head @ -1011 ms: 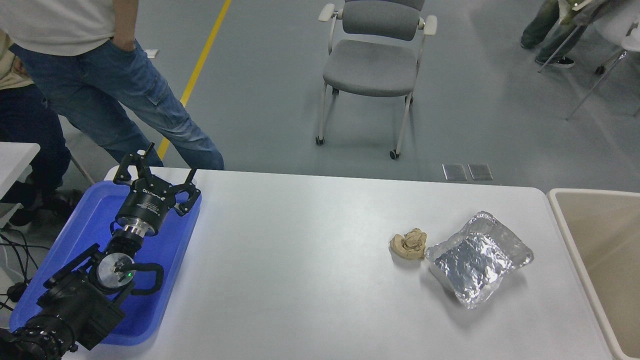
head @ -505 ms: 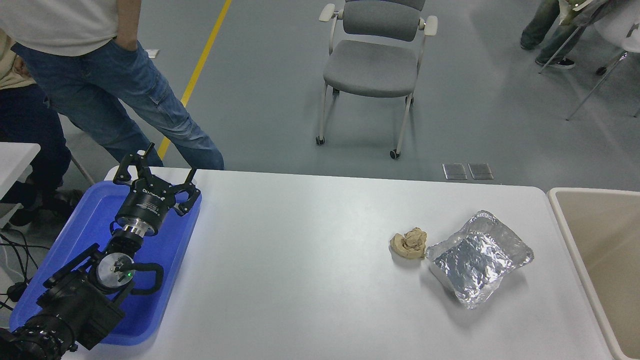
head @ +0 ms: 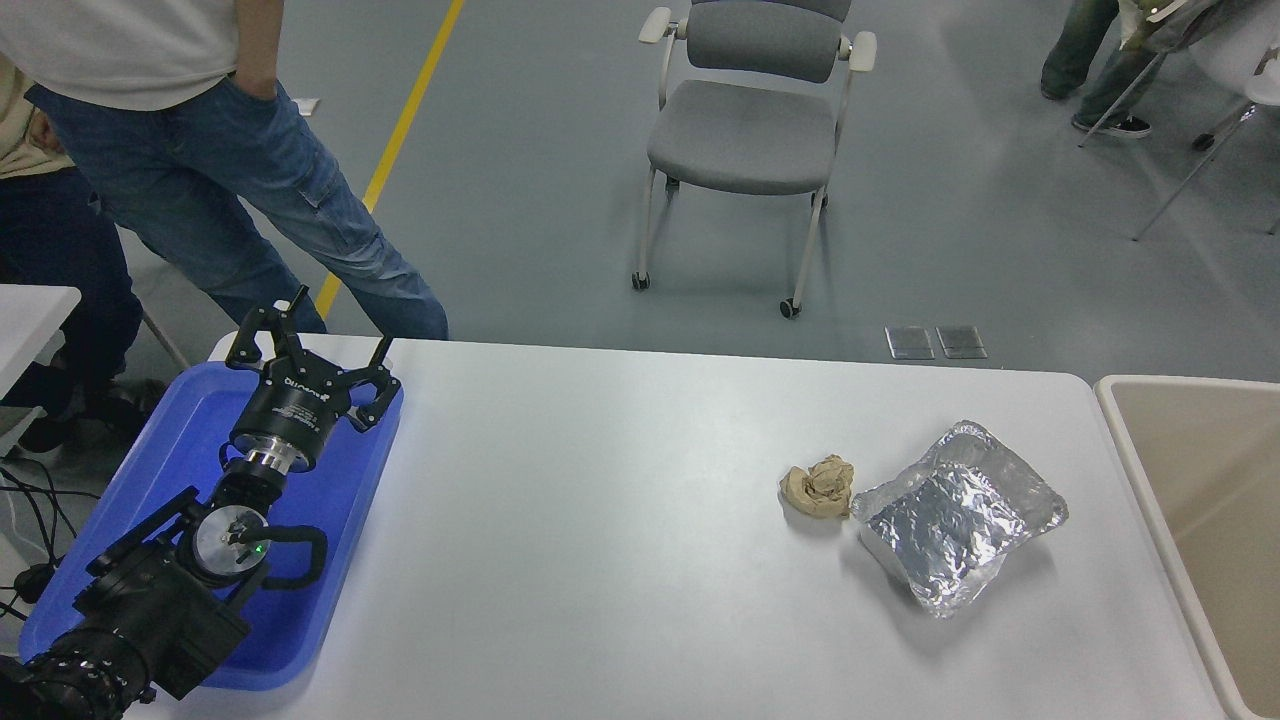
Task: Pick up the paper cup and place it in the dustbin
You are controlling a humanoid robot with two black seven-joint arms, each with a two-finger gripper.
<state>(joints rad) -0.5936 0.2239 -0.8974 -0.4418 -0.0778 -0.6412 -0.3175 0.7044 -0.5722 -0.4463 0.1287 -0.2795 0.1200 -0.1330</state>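
The paper cup is out of view. The beige dustbin with its pale cream rim stands at the table's right end, partly cut off by the picture's edge. My left gripper is parked over the blue tray at the far left, its fingers spread open and empty. My right arm and gripper are out of view.
A blue plastic tray lies at the table's left end under my left arm. A crumpled tan paper wad and a foil-wrapped box lie at the right middle. A person in jeans stands at the far left. A grey chair stands beyond the table.
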